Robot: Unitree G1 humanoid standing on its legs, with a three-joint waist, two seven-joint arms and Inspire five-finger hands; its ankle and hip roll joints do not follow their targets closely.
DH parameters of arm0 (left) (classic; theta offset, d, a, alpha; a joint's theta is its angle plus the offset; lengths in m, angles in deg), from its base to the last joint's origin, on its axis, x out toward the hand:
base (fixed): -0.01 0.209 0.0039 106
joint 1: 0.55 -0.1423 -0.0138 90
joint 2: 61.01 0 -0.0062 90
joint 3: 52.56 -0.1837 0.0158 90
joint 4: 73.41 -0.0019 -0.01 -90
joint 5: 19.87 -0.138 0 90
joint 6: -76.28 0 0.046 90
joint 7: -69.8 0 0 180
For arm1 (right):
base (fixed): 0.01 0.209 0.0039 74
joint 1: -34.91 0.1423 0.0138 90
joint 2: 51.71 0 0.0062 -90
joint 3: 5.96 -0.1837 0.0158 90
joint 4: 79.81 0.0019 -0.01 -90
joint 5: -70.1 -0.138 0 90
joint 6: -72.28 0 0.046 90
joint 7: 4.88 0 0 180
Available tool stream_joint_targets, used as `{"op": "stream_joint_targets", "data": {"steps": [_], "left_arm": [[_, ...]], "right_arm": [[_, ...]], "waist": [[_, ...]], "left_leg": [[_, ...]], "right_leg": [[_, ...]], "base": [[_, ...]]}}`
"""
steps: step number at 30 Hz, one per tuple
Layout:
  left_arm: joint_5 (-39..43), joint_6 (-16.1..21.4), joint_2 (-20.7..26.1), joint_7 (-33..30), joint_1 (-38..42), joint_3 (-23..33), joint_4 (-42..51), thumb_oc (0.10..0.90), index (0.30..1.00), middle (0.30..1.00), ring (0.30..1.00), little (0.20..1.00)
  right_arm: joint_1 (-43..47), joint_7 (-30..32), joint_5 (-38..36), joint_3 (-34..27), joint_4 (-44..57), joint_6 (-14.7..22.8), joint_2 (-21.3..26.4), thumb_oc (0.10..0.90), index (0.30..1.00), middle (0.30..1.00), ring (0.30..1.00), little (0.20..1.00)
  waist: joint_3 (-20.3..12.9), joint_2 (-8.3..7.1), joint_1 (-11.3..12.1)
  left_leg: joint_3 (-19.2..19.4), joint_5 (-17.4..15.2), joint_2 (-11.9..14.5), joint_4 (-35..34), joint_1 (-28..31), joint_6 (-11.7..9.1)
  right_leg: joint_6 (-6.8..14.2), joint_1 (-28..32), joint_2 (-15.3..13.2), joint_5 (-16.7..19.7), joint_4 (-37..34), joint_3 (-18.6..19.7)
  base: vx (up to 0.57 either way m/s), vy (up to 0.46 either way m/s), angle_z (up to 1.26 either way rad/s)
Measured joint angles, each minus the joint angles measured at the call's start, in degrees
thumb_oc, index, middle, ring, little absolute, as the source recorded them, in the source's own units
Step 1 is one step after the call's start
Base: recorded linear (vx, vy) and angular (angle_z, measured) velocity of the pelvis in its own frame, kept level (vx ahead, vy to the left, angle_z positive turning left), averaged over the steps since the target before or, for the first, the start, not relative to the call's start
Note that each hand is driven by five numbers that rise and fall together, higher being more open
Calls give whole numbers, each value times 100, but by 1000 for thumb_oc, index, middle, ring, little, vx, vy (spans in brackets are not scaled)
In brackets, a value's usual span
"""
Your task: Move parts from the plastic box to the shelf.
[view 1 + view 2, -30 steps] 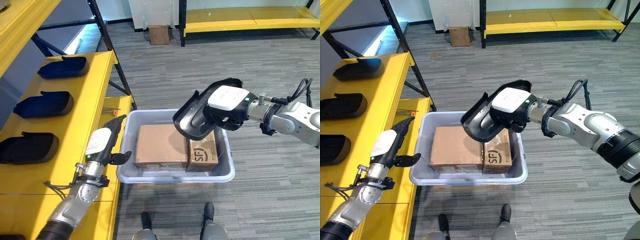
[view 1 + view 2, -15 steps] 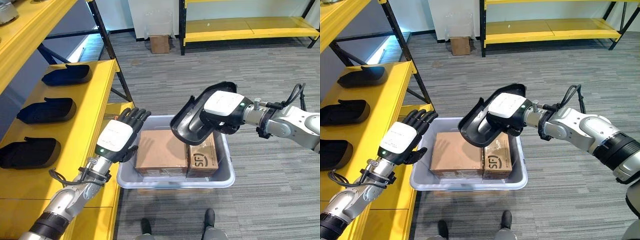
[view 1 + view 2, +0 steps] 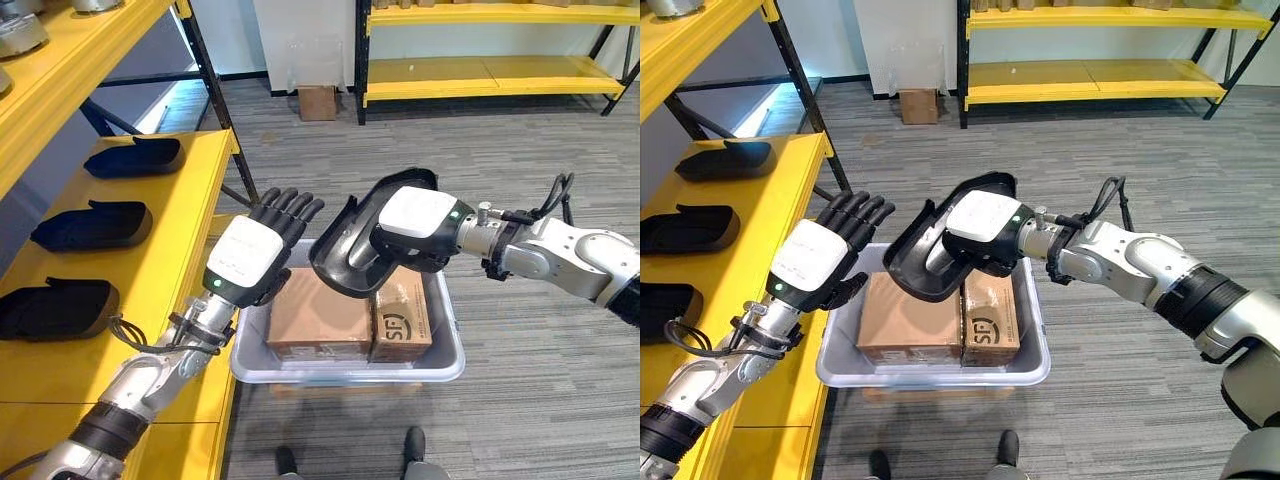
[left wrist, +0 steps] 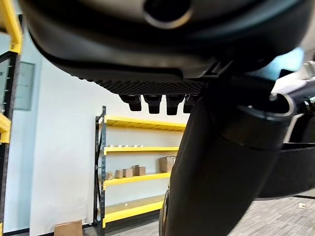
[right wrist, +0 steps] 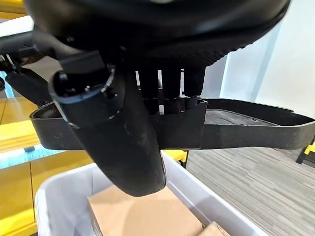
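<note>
We hold the black moulded plastic part (image 3: 352,245) by its rim in the right robot hand (image 3: 415,222); it appears rigid, light. Left robot hand (image 3: 250,260) released, at nine o'clock.

Black part (image 3: 352,252); grey plastic box (image 3: 444,352); yellow shelf (image 3: 160,260); brown cartons (image 3: 320,316).

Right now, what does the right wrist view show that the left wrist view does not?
The right wrist view alone shows the grey plastic box holding brown cardboard cartons, beneath the right robot hand, whose fingers curl round the part. The left wrist view alone shows a far yellow shelf rack past the open left robot hand. Both show the black curved plastic part.
</note>
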Motion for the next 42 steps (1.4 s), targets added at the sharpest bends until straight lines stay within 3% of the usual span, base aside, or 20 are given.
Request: {"op": "stream_joint_targets", "data": {"steps": [6, 8, 27, 39, 40, 41, 42], "left_arm": [[-50, -118, -55, -230, 119, -18, 1, 900, 1000, 1000, 1000, 1000], [-52, -160, -163, -240, 324, -262, -4, 900, 1000, 1000, 1000, 1000], [-194, -118, -459, -335, 418, -508, -5, 900, 1000, 1000, 1000, 1000], [-169, -254, -666, -449, 437, -714, -333, 900, 1000, 1000, 1000, 1000], [-160, -268, -727, -485, 441, -759, -417, 802, 863, 863, 863, 863], [-156, -299, -752, -539, 458, -811, -484, 631, 624, 624, 624, 624], [-153, -347, -758, -578, 464, -849, -498, 557, 520, 520, 520, 520]], "right_arm": [[0, 167, 0, -195, -81, -40, -439, 400, 300, 300, 300, 300], [0, 216, 0, -244, -252, -50, -637, 400, 300, 300, 300, 300], [1, 430, 10, -256, -262, -104, -645, 400, 300, 300, 300, 300], [1, 431, 56, -256, -261, -94, -667, 400, 300, 300, 300, 300], [0, 430, 60, -253, -271, -95, -683, 400, 300, 300, 300, 300], [-1, 429, 62, -252, -291, -96, -703, 400, 300, 300, 300, 300], [-1, 429, 62, -252, -299, -95, -713, 400, 300, 300, 300, 300]], "waist": [[-106, -24, -6], [-194, -39, -8], [-236, -74, -117], [-333, -171, -135], [-351, -178, -138], [-362, -188, -139], [-369, -198, -145]], "left_leg": [[4, 2, -3, 0, -36, -2], [12, -5, -12, -1, -32, 0], [17, -7, -2, -3, 51, 0], [19, -6, 4, -3, 62, -2], [23, -7, 5, -3, 62, 0], [28, -8, 6, -3, 62, 0], [33, -9, 8, -3, 63, 2]], "right_leg": [[5, -29, -5, -6, -1, -9], [7, -29, -11, -7, -1, -5], [1, 26, 3, -1, -1, 34], [-1, 34, 11, 0, -1, 35], [-1, 33, 12, 0, -1, 36], [-1, 33, 14, 0, -1, 38], [-1, 32, 16, 0, -1, 41]], "base": [[0, -1, 1], [0, 0, 0], [0, 0, 0], [0, 0, 0], [0, 0, 0], [0, 0, 0], [0, 0, 0]]}}
